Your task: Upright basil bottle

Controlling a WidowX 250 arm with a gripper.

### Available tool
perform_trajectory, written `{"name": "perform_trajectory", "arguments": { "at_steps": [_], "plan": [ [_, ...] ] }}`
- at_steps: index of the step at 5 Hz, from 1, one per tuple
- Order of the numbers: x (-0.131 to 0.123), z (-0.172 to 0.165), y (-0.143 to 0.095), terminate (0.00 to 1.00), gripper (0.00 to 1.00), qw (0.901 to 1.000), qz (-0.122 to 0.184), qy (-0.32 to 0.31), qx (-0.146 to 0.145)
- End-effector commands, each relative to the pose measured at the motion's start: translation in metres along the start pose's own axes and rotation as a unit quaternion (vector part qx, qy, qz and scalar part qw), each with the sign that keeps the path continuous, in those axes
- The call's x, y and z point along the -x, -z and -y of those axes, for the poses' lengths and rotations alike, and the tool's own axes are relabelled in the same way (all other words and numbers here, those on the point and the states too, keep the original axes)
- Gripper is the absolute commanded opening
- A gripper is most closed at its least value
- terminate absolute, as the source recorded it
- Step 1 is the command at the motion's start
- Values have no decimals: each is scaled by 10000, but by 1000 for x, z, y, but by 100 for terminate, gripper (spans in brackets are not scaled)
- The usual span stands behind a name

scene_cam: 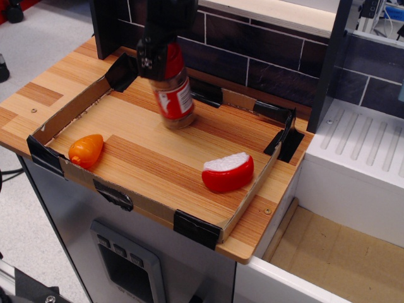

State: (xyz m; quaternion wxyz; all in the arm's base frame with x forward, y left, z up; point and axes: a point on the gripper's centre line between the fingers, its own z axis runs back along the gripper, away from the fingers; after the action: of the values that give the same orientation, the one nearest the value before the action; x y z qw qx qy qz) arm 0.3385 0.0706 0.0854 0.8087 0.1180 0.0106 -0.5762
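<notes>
Standing nearly upright, the clear cylindrical basil bottle with red cap and label [174, 95] touched the wooden surface [151, 158] near the tray's back. The black gripper's fingers [149, 60] pinched its cap, apparently steadying it for release.

A shallow tray [76, 107] is set on a counter [38, 95]. The basil bottle [173, 95] is placed nearly upright in the tray's far middle, held at its cap by the gripper [161, 53]. A carrot toy [86, 149] is laid near the left corner. A red toy piece with a white top is laid near the right side, well apart from the bottle. A wall [252, 50] is seen behind the tray.
</notes>
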Motion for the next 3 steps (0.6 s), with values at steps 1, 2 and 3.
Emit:
{"name": "perform_trajectory", "arguments": {
  "at_steps": [1,2,3],
  "plan": [
    [-9,1,-8,0,100,9996,-175,-190,-117],
    [-12,-2,-23,0,100,9996,-144,-262,3],
    [-6,-4,-42,0,100,9995,107,-289,-31]
  ]
}}
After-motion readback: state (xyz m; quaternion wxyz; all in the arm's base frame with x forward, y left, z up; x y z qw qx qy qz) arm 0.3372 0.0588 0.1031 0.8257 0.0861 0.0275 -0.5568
